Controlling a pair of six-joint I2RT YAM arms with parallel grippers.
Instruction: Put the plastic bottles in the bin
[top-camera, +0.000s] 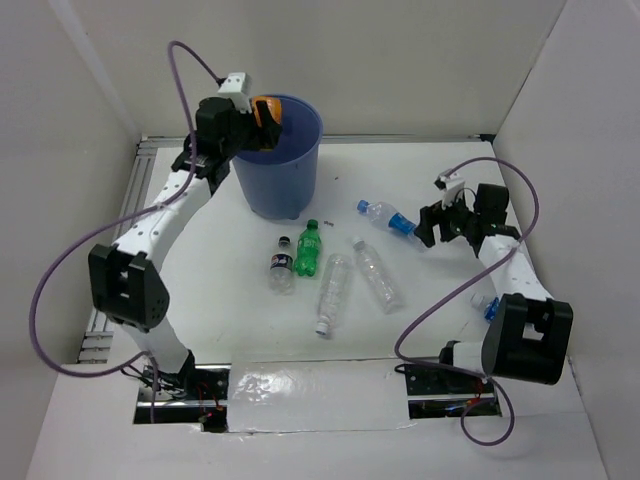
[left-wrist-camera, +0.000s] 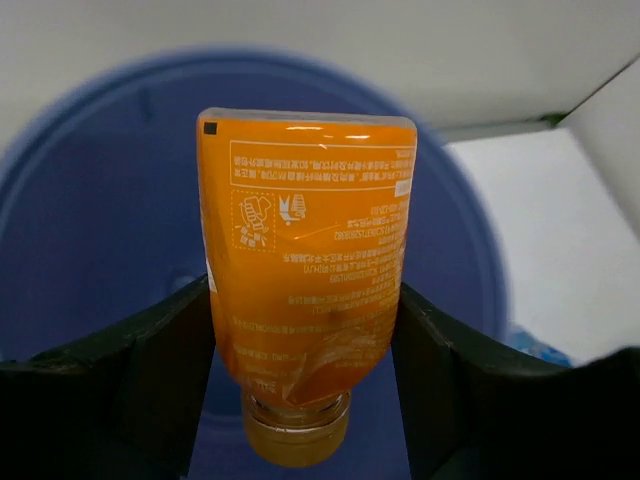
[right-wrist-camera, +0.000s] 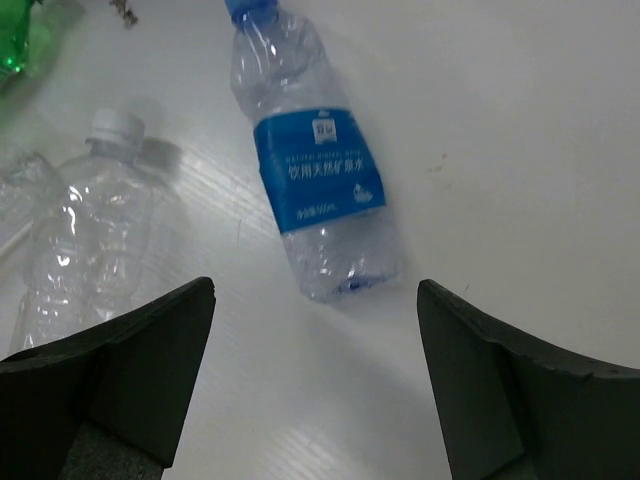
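Note:
My left gripper (top-camera: 256, 118) is opening to release the orange bottle (top-camera: 267, 110) over the open mouth of the blue bin (top-camera: 285, 170). In the left wrist view the orange bottle (left-wrist-camera: 305, 265) sits between my fingers, cap toward the camera, with the bin's inside (left-wrist-camera: 90, 240) behind it. My right gripper (top-camera: 432, 226) is open and empty, just short of the base of the blue-label bottle (top-camera: 390, 217), which lies on the table in the right wrist view (right-wrist-camera: 315, 170). The green bottle (top-camera: 308, 247), the dark-label bottle (top-camera: 281, 266) and two plain clear bottles (top-camera: 333, 291) (top-camera: 377, 274) lie mid-table.
White walls close the table on the left, back and right. Another blue-label bottle (top-camera: 490, 309) lies beside the right arm. A plain clear bottle (right-wrist-camera: 85, 240) lies left of my right gripper in the right wrist view.

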